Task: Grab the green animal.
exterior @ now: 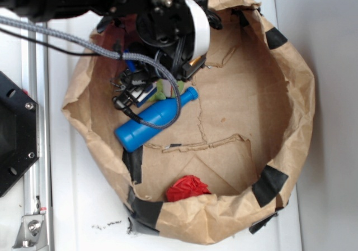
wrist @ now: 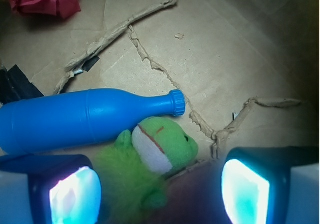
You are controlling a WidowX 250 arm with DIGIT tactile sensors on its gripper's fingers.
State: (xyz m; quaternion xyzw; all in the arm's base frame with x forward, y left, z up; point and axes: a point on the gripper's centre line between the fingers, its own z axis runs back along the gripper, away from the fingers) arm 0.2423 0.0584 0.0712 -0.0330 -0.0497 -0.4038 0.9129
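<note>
The hand (wrist: 160, 186) hangs with fingers apart over the green animal (wrist: 150, 156), straddling it for a grasp. The animal lies against the bottle (wrist: 75, 119) on the paper basin's floor (wrist: 240, 59), so closing risks nudging the bottle.

Quick count of what's in there — one green plush animal (wrist: 150, 159), one blue bottle (wrist: 85, 119), one crumpled red thing (exterior: 188, 188) down by the near wall. All of it sits in one brown paper basin (exterior: 291, 94), patched with black tape — I count about six strips (exterior: 269, 185). One gripper (wrist: 160, 184), two fingers (wrist: 75, 191).
</note>
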